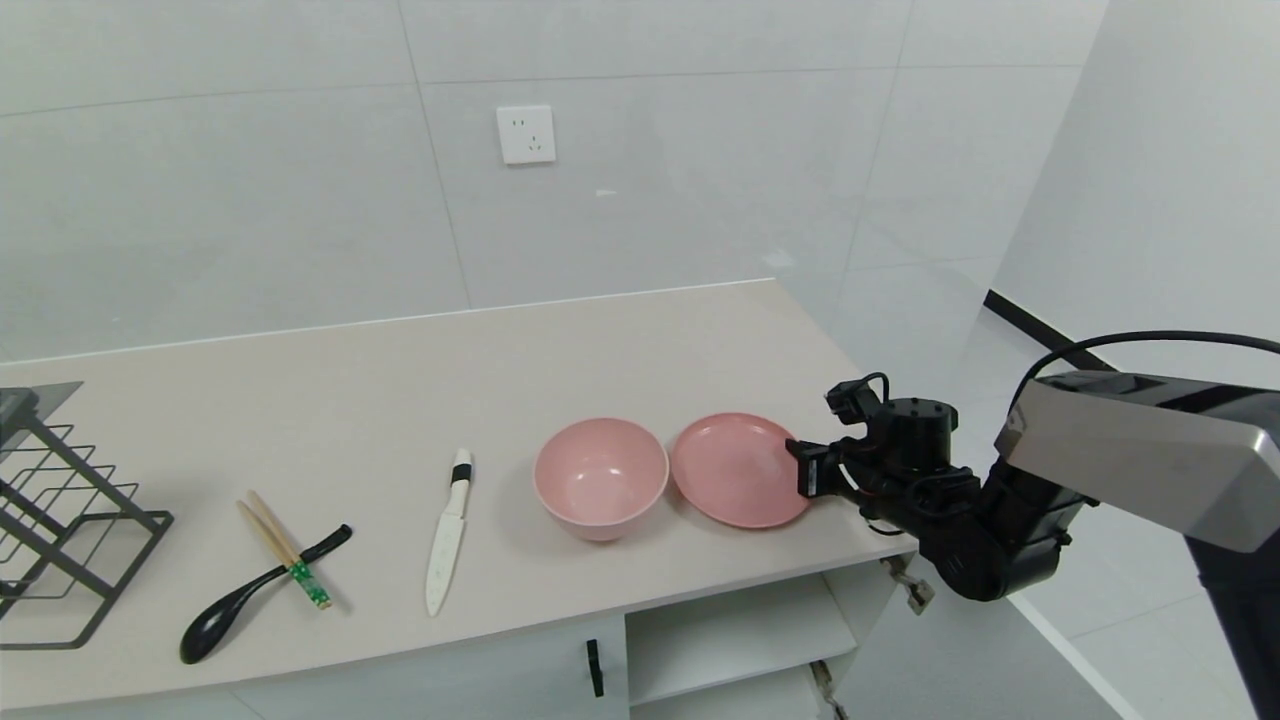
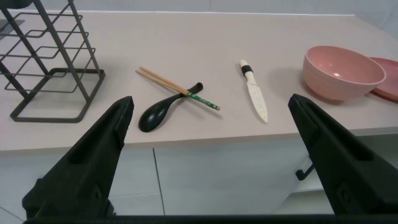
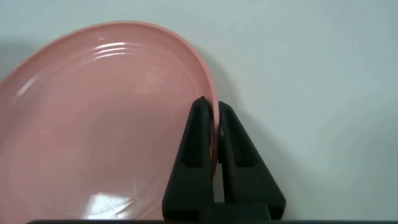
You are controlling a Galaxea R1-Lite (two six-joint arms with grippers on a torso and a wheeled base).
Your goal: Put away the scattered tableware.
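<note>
Clamping anything, the right pincer [image 1: 805, 468]? (desk)

Yes. Its two fingers [image 3: 200, 134] are pressed together on the rim of the pink plate [image 1: 735, 470], with the edge sandwiched between them. The plate sits on the counter [image 1: 350, 380] near the right front corner, and the pincer comes at it from off the counter's right end. (photographer)

What lies past the plate? (desk)

A pink bowl [image 1: 600, 480] stands upright on the plate's far side from the right pincer, just beside it. I cannot tell whether the rims touch. Farther out along the same line lies a white knife [image 1: 448, 530], well apart from the bowl, its handle toward the wall. (photographer)

And beyond the knife? (desk)

A black spoon [image 1: 240, 600] with chopsticks [image 1: 282, 540] lying across its handle, touching it. Farthest of all from the right pincer, at the counter's left end, stands a dark wire rack [image 1: 60, 520]. (photographer)

How does the left pincer [image 2: 210, 101] stand? (desk)

Its fingers [image 2: 93, 168] are spread wide with nothing between them. It hangs out in front of the counter's front edge, facing the wall. The spoon, chopsticks and knife lie straight ahead of it on the counter. The rack and the bowl stand ahead too, one off to each side. (photographer)
</note>
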